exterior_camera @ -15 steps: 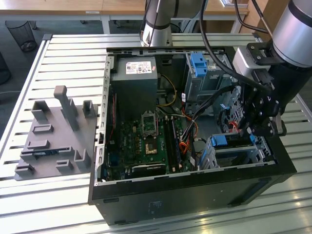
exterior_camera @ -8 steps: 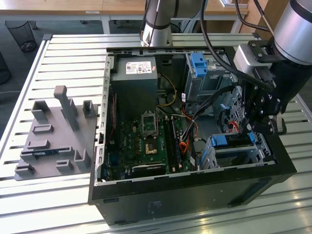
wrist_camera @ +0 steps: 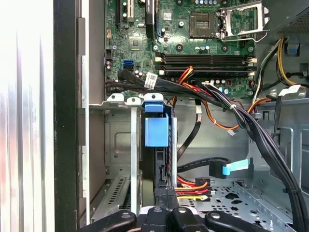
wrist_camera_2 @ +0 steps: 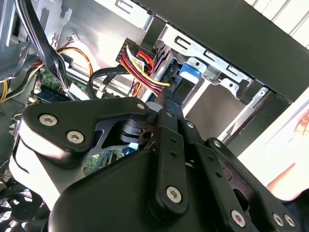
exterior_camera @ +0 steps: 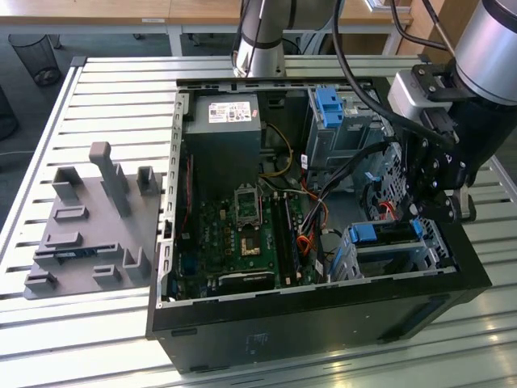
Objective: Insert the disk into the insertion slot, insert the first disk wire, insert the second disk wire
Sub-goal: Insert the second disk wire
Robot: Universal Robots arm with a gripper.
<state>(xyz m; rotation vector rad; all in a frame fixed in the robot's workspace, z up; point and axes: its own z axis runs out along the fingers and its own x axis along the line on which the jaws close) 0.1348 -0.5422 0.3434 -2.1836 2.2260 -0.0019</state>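
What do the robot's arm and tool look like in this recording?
The silver-grey tubular arm has thick cylindrical segments with rounded joints. Black cables loop along it toward the wrist. The black tool is built from flat linkage bars with rounded ends, fastened with silver screws.

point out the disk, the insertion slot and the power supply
the disk (exterior_camera: 386,233), exterior view, on its blue carrier edge
the insertion slot (exterior_camera: 347,260), exterior view, on its silver side wall
the power supply (exterior_camera: 220,149), exterior view, on its grey casing below the white label
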